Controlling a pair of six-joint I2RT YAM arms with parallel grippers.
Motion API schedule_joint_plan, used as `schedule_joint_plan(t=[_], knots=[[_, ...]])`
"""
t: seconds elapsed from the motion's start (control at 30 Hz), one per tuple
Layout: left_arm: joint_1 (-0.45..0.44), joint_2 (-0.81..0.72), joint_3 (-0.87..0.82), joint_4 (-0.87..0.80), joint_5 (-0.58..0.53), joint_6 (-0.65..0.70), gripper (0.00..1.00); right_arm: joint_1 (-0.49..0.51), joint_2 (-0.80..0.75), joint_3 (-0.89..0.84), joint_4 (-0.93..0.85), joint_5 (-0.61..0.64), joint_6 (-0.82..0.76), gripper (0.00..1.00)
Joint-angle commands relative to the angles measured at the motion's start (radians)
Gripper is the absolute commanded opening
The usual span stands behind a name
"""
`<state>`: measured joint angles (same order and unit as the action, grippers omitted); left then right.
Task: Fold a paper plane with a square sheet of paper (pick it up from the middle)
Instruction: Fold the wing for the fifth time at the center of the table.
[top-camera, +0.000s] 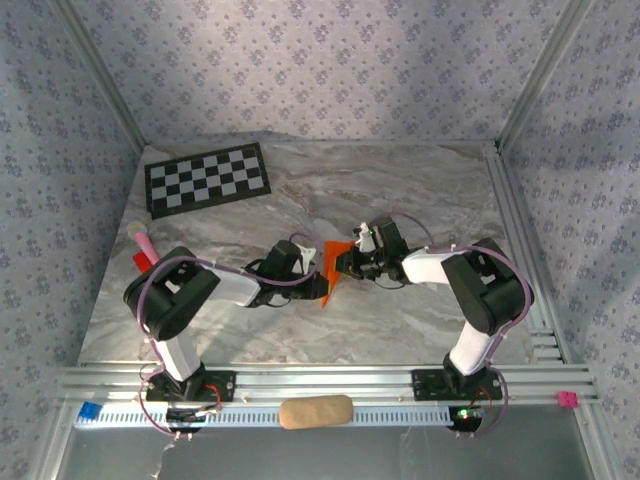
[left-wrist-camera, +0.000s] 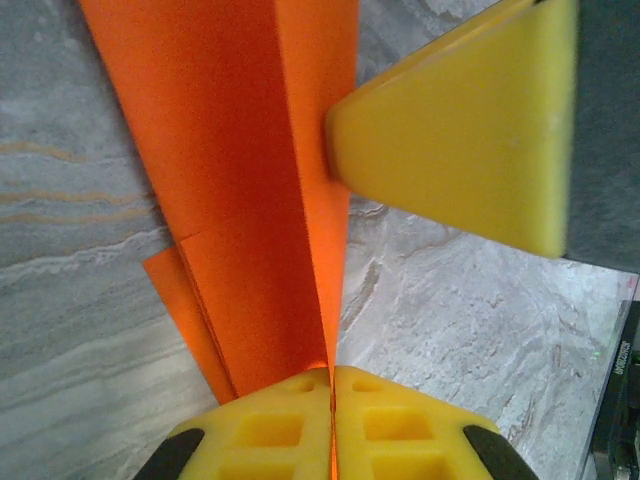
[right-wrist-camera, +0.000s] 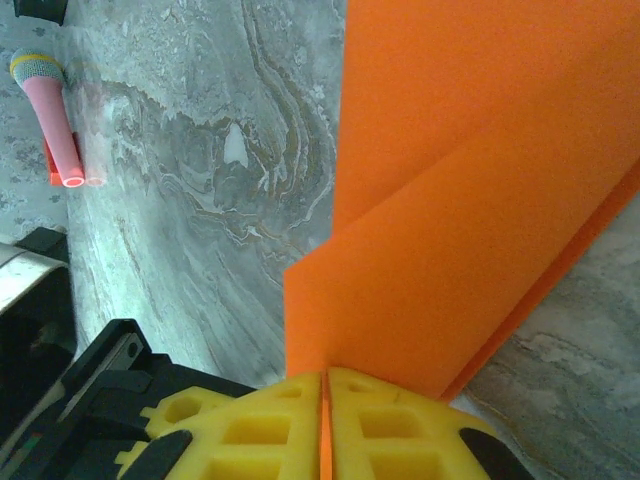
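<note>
A grey, marble-veined desk (top-camera: 420, 190) is seen from above, enclosed on three sides by walls papered in a pale lilac floral print (top-camera: 330, 60) and edged at the near side by a ribbed aluminium rail (top-camera: 330, 382). A black-and-white checkerboard sheet (top-camera: 208, 178) is laid flat at the far left of the desk. A small pink and red tube-like object (top-camera: 142, 246) is placed at the left edge, well apart from the arms. A tan oblong pad (top-camera: 315, 411) is set on the rail between the two arm bases. Near the middle of the desk, a bright orange sheet of paper (top-camera: 331, 272) is held between the two arms, creased into a narrower shape with overlapping layers. It is stood roughly on edge rather than laid flat, with its lower tip pointed towards the near side. The left end effector (top-camera: 312, 262) is brought in from the left. In the left wrist view, its yellow fingers (left-wrist-camera: 270, 430) are pressed together on a folded edge of the paper (left-wrist-camera: 240, 200), and a yellow finger of the other arm (left-wrist-camera: 460, 130) is seen touching the sheet farther along. The right end effector (top-camera: 348, 262) is brought in from the right. In the right wrist view, its yellow fingers (right-wrist-camera: 390, 430) are likewise clamped on the paper (right-wrist-camera: 470, 200), which is spread upward and to the right from the grip.
</note>
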<state>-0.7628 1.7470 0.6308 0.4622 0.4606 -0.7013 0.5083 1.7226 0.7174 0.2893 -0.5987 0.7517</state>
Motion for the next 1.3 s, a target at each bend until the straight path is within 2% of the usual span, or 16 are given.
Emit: schedule_joint_plan(t=[0.0, 0.17, 0.37, 0.63, 1.0, 1.27], knots=[[0.007, 0.029, -0.009, 0.025, 0.028, -0.003, 0.1, -0.007, 0.013, 0.006, 0.002, 0.01, 0.012, 0.11], [0.008, 0.039, -0.007, 0.029, 0.035, -0.007, 0.1, -0.008, 0.009, 0.007, -0.001, 0.012, 0.011, 0.12], [0.023, 0.035, -0.018, 0.034, 0.039, -0.022, 0.03, -0.014, -0.007, 0.002, -0.006, 0.017, 0.007, 0.13], [0.053, 0.032, -0.041, 0.089, 0.097, -0.071, 0.0, -0.038, -0.058, -0.013, -0.03, 0.014, -0.034, 0.15], [0.082, 0.037, -0.053, 0.116, 0.175, -0.114, 0.0, -0.017, -0.046, 0.016, -0.055, -0.056, -0.103, 0.16], [0.089, 0.049, -0.052, 0.122, 0.184, -0.145, 0.0, -0.001, 0.011, 0.069, -0.076, -0.092, -0.115, 0.16]])
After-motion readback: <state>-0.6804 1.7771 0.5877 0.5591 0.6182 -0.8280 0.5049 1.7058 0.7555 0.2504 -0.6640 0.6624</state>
